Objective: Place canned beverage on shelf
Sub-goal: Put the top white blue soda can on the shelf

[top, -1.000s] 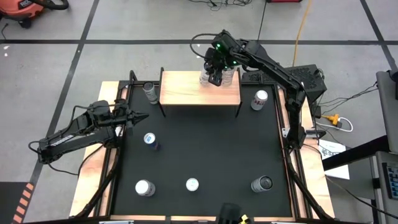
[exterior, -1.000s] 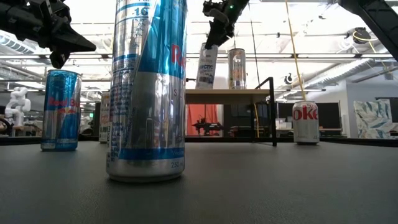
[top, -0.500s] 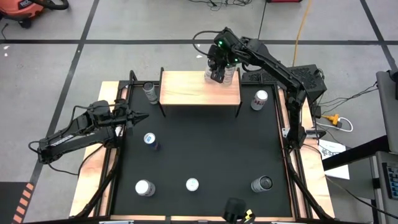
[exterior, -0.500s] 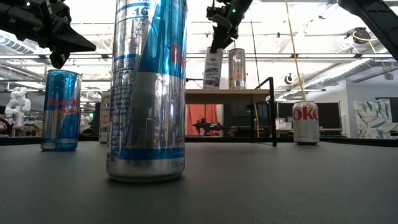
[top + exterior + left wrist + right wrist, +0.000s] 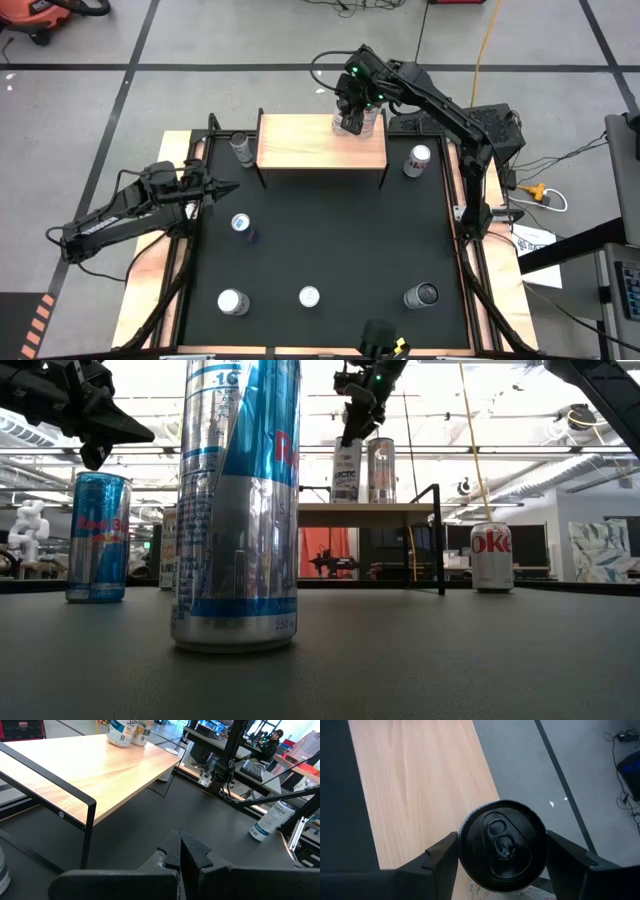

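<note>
The shelf (image 5: 310, 148) has a pale wood top on thin black legs and stands at the table's far side. It also shows in the low view (image 5: 330, 511) and the right wrist view (image 5: 420, 785). My right gripper (image 5: 347, 120) is over the shelf's far right corner, shut on a slim can (image 5: 346, 472) with a black top (image 5: 502, 845). A second can (image 5: 380, 470) stands on the shelf just to its right. My left gripper (image 5: 228, 187) is shut and empty (image 5: 180, 851), above the table's left part. My right gripper pinches the can at its top end, one finger on each side just below the rim (image 5: 461, 851). The fingers (image 5: 350, 432) come from above, pointing down. The can stands upright with its base on the shelf top (image 5: 346, 501).
Several other cans stand on the black mat: one left of the shelf (image 5: 240, 146), a Diet Coke right of it (image 5: 417, 160), a Red Bull (image 5: 240, 223), and three near the front edge (image 5: 232, 301) (image 5: 309, 296) (image 5: 422, 296). The shelf's left half is bare wood.
My right gripper has gone a little toward the table's right edge with the can, closer to the second can on the shelf. The can was tilted and now stands upright on the shelf top.
</note>
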`<state>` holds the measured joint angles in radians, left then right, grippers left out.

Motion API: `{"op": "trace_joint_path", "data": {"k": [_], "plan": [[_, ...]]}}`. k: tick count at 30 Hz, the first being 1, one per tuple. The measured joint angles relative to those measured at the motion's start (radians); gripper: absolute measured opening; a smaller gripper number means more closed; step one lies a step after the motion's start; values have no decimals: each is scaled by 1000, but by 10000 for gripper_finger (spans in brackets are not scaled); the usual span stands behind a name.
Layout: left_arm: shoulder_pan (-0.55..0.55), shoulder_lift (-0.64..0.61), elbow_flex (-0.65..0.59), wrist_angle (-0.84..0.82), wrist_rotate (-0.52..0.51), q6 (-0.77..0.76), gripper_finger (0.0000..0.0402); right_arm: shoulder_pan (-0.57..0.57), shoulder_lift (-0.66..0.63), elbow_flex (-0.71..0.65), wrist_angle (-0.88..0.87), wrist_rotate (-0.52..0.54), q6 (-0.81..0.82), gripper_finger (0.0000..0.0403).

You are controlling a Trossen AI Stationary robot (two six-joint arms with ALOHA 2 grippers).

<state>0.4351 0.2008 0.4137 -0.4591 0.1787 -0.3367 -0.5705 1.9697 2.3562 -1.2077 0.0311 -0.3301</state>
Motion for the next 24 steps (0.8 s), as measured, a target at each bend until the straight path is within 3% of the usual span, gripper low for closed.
{"op": "trace_joint_path", "data": {"k": [24], "plan": [[0,0,0,0,0,0,0,0,0,0,6,-31,-23,226]]}}
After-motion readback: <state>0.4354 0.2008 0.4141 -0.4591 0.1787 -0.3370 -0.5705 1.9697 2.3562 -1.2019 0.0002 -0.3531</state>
